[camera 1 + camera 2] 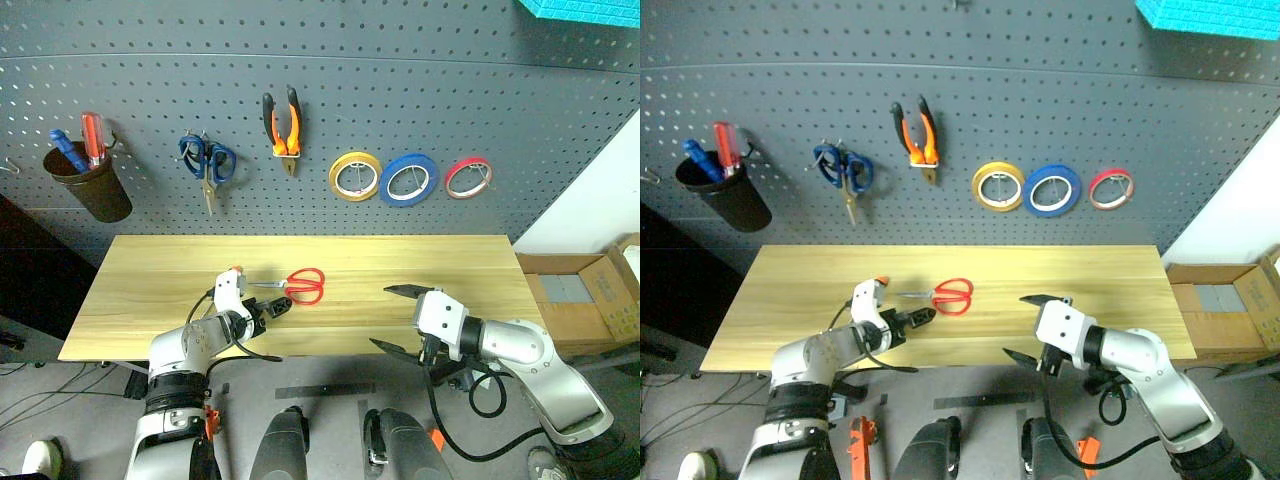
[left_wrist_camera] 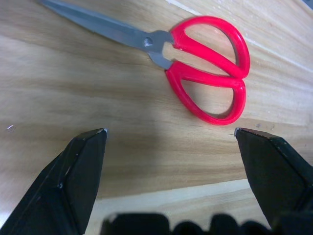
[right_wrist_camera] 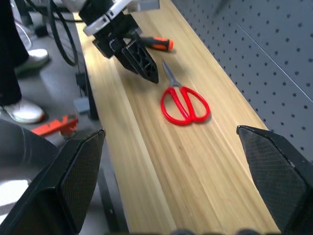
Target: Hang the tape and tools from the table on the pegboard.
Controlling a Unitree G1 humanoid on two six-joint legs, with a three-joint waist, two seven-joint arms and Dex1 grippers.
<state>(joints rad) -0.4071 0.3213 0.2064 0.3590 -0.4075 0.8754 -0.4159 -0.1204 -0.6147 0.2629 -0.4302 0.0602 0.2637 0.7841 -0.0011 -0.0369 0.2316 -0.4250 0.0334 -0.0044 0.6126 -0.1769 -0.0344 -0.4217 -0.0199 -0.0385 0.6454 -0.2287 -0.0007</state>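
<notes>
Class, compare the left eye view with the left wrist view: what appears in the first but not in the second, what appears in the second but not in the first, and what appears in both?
Left eye view: the pegboard with pliers, blue scissors, yellow, blue and red tape, a cup, and the right tool.

Left wrist view: the scissor blades' pivot screw up close.

Both: the red scissors lying on the table, and the open left tool short of them.
</notes>
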